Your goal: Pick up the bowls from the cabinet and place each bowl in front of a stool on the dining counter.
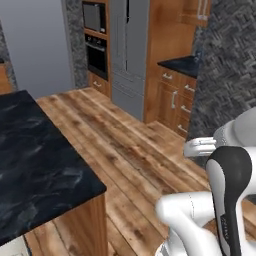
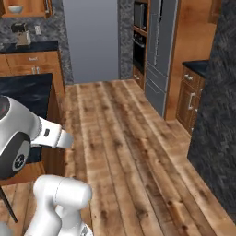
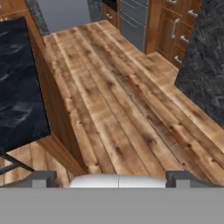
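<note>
Right base view: bowl (image 2: 15, 8) indistinct.

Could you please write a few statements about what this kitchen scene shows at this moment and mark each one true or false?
1. The tool is open and holds nothing. True.
2. The dining counter has a white top. False: it is black marbled stone.
3. A bowl sits in the open wall cabinet. True.
4. The floor is grey tile. False: it is wooden planks.
5. A bowl stands on the dining counter. False: none is seen on it.
</note>
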Tool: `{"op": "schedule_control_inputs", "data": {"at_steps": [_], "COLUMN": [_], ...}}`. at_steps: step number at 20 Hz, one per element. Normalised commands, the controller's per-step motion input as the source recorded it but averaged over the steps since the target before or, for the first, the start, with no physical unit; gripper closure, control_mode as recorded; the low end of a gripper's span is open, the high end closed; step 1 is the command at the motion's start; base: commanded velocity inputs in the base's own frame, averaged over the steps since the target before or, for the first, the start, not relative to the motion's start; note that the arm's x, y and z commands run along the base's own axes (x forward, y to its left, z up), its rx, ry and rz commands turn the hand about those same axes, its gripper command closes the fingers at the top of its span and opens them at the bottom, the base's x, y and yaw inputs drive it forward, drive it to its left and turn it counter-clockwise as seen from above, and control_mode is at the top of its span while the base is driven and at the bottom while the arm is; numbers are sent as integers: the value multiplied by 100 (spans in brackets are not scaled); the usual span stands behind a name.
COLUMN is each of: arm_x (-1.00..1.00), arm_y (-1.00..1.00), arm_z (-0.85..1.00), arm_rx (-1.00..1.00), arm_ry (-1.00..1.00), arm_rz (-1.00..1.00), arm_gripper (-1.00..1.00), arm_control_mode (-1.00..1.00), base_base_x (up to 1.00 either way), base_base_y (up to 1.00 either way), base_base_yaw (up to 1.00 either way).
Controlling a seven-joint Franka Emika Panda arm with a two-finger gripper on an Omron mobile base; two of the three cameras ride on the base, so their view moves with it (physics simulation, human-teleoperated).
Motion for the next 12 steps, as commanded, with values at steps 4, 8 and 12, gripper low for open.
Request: {"op": "schedule_control_inputs", "data": {"at_steps": [4, 8, 12], "arm_x": [0, 0, 0], "arm_y": [0, 0, 0], "arm_z": [0, 0, 0], "arm_rx": [0, 0, 0], "arm_ry": [0, 0, 0], "arm_rz": [0, 0, 0], "arm_gripper": [-100, -100, -100], "arm_control_mode": [100, 100, 100], "base_base_x": [100, 100, 100], "base_base_y": [-100, -61, 1], "base_base_yaw": [4, 15, 22]}}
